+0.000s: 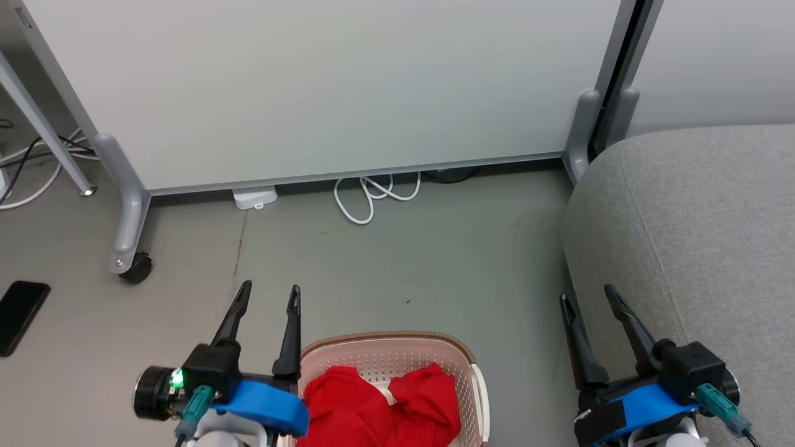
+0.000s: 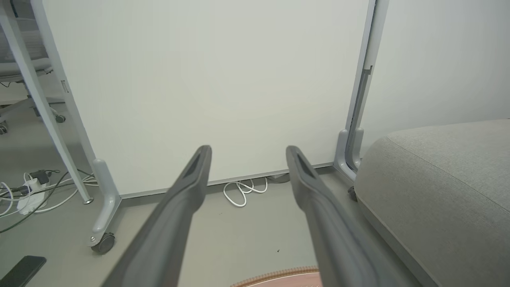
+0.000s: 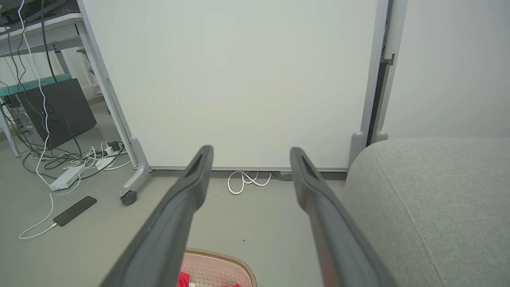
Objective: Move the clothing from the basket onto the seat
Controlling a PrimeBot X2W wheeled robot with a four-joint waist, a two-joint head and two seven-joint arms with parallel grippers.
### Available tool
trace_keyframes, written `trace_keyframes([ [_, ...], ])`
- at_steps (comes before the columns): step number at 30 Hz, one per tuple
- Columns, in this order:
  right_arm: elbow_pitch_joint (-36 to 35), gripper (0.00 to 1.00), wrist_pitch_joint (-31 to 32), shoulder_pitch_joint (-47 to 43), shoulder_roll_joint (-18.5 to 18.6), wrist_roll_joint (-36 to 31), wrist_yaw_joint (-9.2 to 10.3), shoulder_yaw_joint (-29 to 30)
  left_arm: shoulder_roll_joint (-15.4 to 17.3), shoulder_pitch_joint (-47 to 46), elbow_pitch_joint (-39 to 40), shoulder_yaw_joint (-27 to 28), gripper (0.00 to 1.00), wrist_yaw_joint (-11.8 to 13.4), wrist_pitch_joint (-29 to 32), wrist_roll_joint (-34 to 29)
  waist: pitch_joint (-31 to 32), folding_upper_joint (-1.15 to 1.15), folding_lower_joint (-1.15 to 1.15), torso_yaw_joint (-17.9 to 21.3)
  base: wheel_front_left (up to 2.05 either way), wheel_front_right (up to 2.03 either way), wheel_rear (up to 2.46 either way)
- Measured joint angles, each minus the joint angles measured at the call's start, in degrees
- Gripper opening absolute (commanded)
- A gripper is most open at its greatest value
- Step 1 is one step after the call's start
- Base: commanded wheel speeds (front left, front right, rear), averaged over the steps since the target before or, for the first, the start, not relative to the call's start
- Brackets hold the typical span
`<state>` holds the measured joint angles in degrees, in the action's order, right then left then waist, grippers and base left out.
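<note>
The clothing (image 1: 379, 406) lies bunched in the basket (image 1: 385, 338), which stands on the grey floor (image 1: 404, 261) at the near edge of the head view. The picture's bottom edge cuts off the basket's near half and the lower folds of the red fabric, so it is unclear whether this is one garment or two. The blue wrist of the left arm covers the basket's near-left corner.

The left pincer (image 1: 271, 287) hangs just left of the basket, fingers spread, pinching nothing. The right pincer (image 1: 587, 293), also spread and empty, hangs at the left flank of the seat (image 1: 695, 236), whose right and near parts run out of frame.

Far off, a white cable (image 1: 372, 192) coils under a wheeled partition panel (image 1: 348, 87). A dark phone (image 1: 22, 313) lies at far left.
</note>
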<state>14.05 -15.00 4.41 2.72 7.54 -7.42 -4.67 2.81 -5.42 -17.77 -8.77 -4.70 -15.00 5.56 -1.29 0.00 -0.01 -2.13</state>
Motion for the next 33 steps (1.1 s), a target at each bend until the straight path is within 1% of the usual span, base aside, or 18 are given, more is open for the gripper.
trace_keyframes([
  [7, -1.4, 1.00, 0.0, 1.7, 0.0, 0.2, 0.00, 0.0, 1.2, -5.9, -4.8, -2.7, 1.00, -1.9, -0.1, -1.3, -2.4, 0.00, 0.00, 0.5, 0.00, 0.00, 0.00],
  [14, -3.0, 1.00, 0.0, 4.6, 0.0, -0.3, 0.00, -0.4, 2.9, -12.7, -11.8, -7.5, 1.00, -2.5, -0.1, -1.1, -7.0, 0.00, 0.01, 1.9, 0.00, 0.00, 0.00],
  [22, -5.5, 1.00, -0.1, 8.8, 0.0, -1.3, 0.00, 0.5, 6.5, -21.2, -20.9, -19.0, 1.00, -2.7, -0.1, 2.5, -14.4, 0.00, 0.02, 4.3, 0.00, 0.00, 0.00],
  [33, -7.8, 1.00, 0.0, 12.1, 0.1, -1.5, 0.00, 1.0, 9.1, -30.6, -31.6, -32.5, 1.00, -2.7, -0.1, 6.4, -24.0, 0.00, 0.02, 7.0, 0.00, 0.00, 0.00],
])
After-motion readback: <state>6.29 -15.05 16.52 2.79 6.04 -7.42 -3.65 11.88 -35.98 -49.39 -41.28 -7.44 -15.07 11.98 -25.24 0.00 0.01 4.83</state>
